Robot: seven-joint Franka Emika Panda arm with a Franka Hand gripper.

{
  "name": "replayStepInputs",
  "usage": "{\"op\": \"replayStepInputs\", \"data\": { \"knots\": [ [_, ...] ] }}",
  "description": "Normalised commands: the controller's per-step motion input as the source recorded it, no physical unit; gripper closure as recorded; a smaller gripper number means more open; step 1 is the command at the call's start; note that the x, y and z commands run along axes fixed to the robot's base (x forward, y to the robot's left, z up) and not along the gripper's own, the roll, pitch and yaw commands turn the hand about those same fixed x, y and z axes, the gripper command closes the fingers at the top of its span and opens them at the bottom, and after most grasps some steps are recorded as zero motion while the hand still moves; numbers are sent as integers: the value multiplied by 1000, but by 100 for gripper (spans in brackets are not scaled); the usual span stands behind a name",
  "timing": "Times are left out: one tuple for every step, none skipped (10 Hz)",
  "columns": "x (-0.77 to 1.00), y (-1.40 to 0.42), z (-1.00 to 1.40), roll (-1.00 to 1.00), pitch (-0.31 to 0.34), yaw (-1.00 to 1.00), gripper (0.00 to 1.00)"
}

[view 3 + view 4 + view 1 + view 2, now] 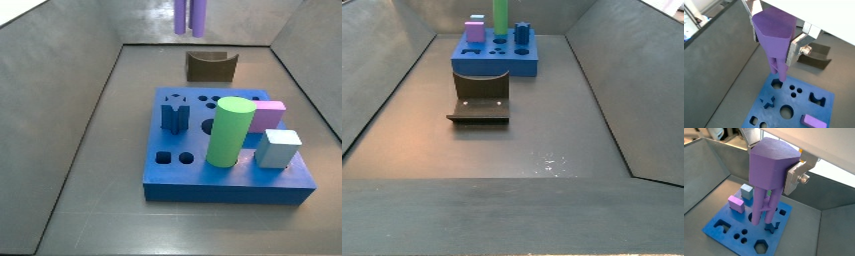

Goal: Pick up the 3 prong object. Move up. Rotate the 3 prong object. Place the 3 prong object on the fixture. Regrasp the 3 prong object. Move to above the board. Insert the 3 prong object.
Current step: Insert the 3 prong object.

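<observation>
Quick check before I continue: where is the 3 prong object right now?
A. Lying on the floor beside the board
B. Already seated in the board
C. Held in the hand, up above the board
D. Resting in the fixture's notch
C: in both wrist views the hand grips the 3 prong object, its prongs hanging clear above the board; the fixture stands empty.

A light-purple 3 prong object (767,175) was held in the silver-fingered gripper (777,178) above the blue board (724,230); the fixture (210,66) was dark brown.
</observation>
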Motion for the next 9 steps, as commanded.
{"op": "replayStepInputs", "data": {
  "knots": [
    [0,0,-260,-116,-313,-363,100],
    [0,6,-209,-90,-323,-329,100],
    [17,34,-146,-34,-316,-283,100],
    [26,17,-120,-23,-269,-300,100],
    [6,46,-57,-14,-216,-231,100],
    [54,51,-63,0,-169,-277,100],
    [0,40,-43,0,-146,-363,100],
    [0,71,-9,-7,-103,-397,100],
    [14,77,-23,-24,-77,-463,100]
  ]
}}
